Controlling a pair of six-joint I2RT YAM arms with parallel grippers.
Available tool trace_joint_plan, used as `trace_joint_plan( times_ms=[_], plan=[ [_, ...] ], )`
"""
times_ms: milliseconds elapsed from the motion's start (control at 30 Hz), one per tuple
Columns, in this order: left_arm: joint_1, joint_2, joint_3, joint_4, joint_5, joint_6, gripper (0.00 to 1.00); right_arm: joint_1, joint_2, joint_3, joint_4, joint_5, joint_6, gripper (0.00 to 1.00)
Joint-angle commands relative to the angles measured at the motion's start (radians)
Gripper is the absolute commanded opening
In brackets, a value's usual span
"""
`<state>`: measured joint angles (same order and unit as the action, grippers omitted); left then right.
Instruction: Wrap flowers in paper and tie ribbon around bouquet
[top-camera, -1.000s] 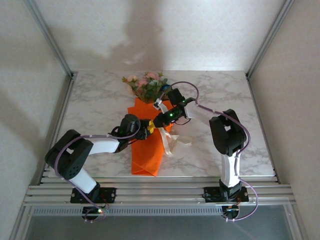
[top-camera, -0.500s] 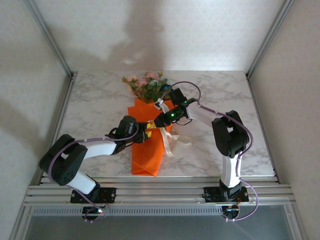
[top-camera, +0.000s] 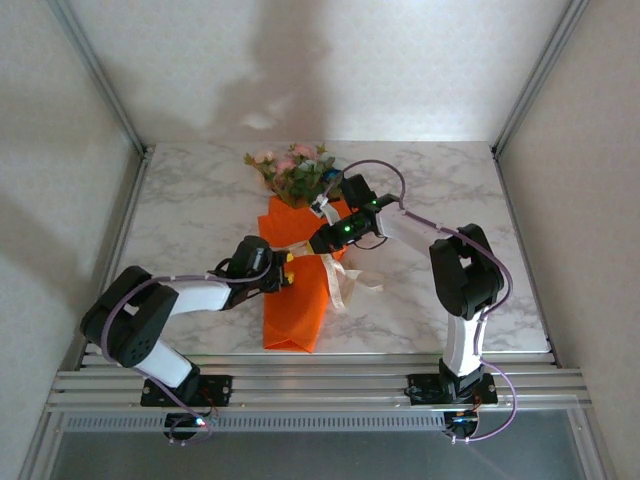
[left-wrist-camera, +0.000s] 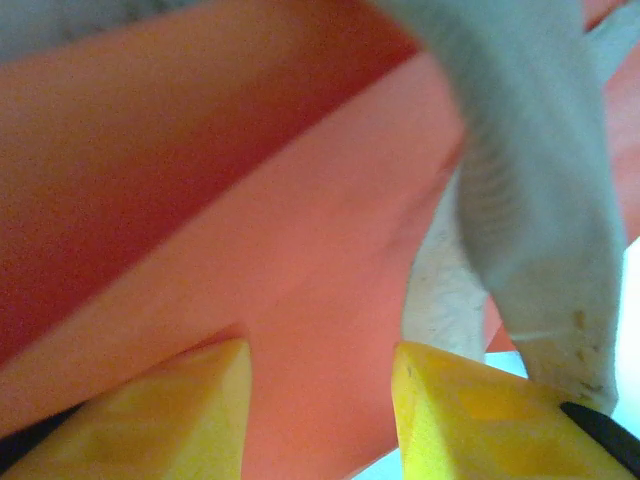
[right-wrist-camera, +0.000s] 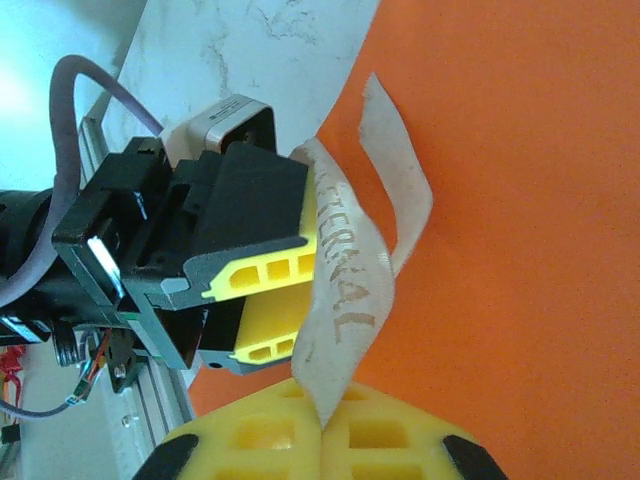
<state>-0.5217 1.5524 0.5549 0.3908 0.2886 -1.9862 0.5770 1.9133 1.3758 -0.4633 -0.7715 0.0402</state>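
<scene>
Bouquet (top-camera: 296, 295) lies mid-worktop (top-camera: 200, 200), flowers (top-camera: 295, 172) toward the far edge. My right gripper (right-wrist-camera: 322, 432) has its jaws together, pinching the ribbon (right-wrist-camera: 345, 285) over the orange paper (right-wrist-camera: 520, 200). My left gripper (left-wrist-camera: 318, 365) hovers at the paper, jaws apart, with the ribbon running just beside them.

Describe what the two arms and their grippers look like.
Both the left arm and right arm have white links, bulky black joints and lilac cables looped alongside. The left gripper is a black angular block with bright yellow, hollow-ribbed fingers; the right gripper has matching yellow fingers. A green light glows on the right wrist.
</scene>
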Motion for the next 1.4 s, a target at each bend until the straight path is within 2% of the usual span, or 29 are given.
trace_joint_plan(
  times_ms=[0,267,500,733,1167,1267,1333,1367],
  plan=[
    [0.002,0.007,0.049,0.008,0.006,-0.119,0.42,0.012,-0.039,-0.034,-0.021,-0.017,-0.015,0.0],
    [-0.003,-0.033,0.056,-0.025,-0.011,-0.126,0.44,0.032,-0.036,-0.046,-0.009,-0.015,-0.009,0.0],
    [-0.025,0.014,0.08,0.027,0.036,-0.124,0.45,0.058,-0.029,-0.035,0.013,-0.021,0.014,0.0],
    [-0.032,0.006,0.083,0.007,0.055,-0.106,0.42,0.061,-0.022,-0.031,0.031,-0.002,0.028,0.0],
    [-0.049,-0.021,0.077,-0.025,0.038,-0.102,0.19,0.064,-0.031,-0.038,0.048,0.012,0.038,0.0],
    [-0.052,-0.033,0.07,-0.032,0.031,-0.104,0.11,0.067,-0.031,-0.04,0.043,0.015,0.034,0.0],
    [-0.054,-0.042,0.064,-0.036,0.026,-0.103,0.0,0.068,-0.035,-0.04,0.04,0.017,0.032,0.0],
    [-0.054,-0.052,0.06,-0.041,0.021,-0.104,0.0,0.069,-0.04,-0.038,0.032,0.025,0.03,0.0]
  ],
)
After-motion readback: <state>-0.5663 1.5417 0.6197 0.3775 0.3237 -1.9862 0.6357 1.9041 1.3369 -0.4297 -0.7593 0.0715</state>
